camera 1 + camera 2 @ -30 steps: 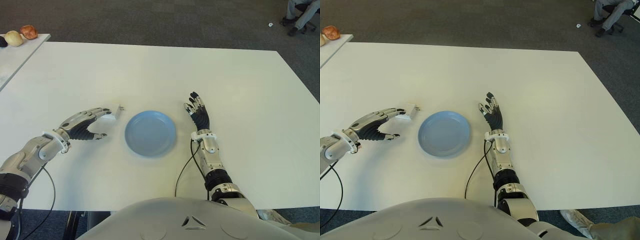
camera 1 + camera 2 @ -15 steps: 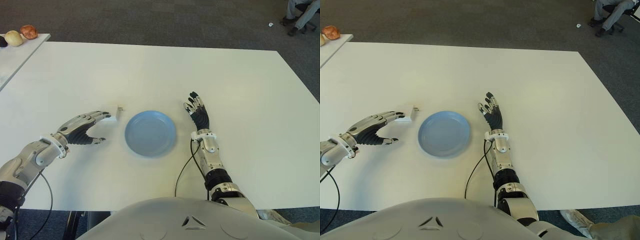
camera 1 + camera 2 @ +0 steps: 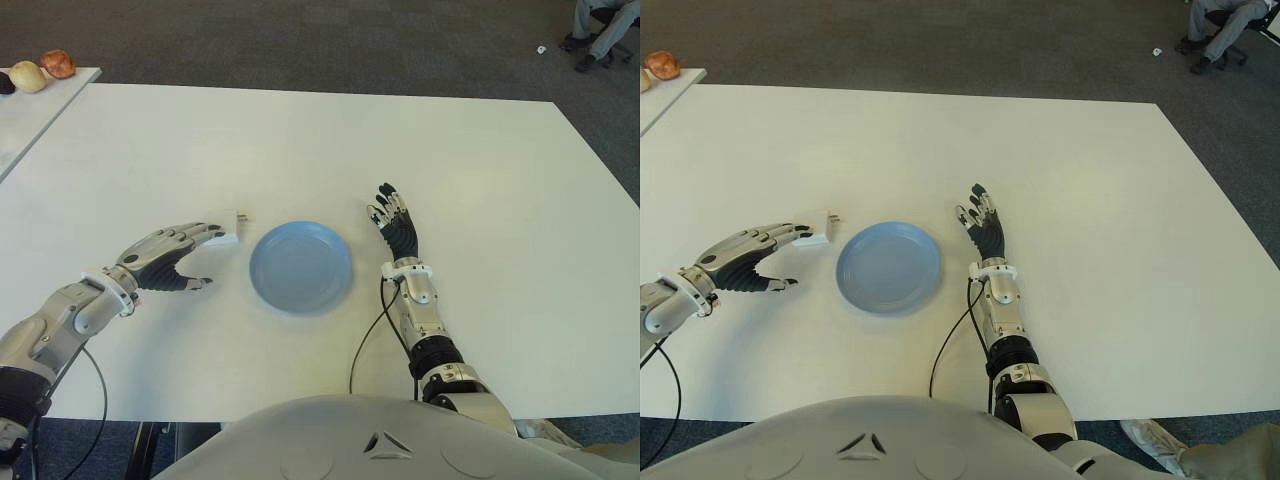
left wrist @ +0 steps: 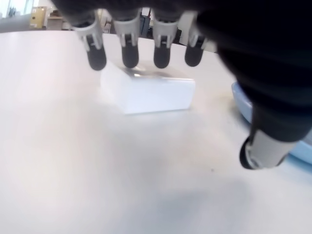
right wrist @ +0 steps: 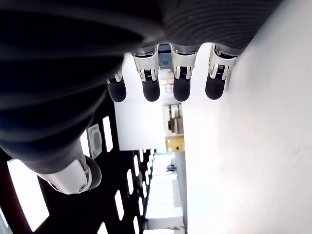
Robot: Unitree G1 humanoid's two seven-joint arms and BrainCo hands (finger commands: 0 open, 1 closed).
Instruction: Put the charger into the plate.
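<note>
The charger (image 3: 229, 237), a small white block with metal prongs, lies on the white table (image 3: 300, 140) just left of the blue plate (image 3: 300, 266). My left hand (image 3: 170, 256) is open beside it, with its fingertips (image 4: 130, 57) over the charger's (image 4: 148, 91) near edge and the thumb apart from it. The plate holds nothing. My right hand (image 3: 396, 224) is open to the right of the plate, fingers straight, holding nothing.
A second white table (image 3: 30, 110) at the far left carries several small round items (image 3: 57, 63). A person's legs (image 3: 603, 30) show on the dark carpet at the far right. A black cable (image 3: 372, 330) runs from my right wrist towards the table's near edge.
My left hand barely moved, leaving the charger on the table. The charger still lies by the plate. The right hand stayed still.
</note>
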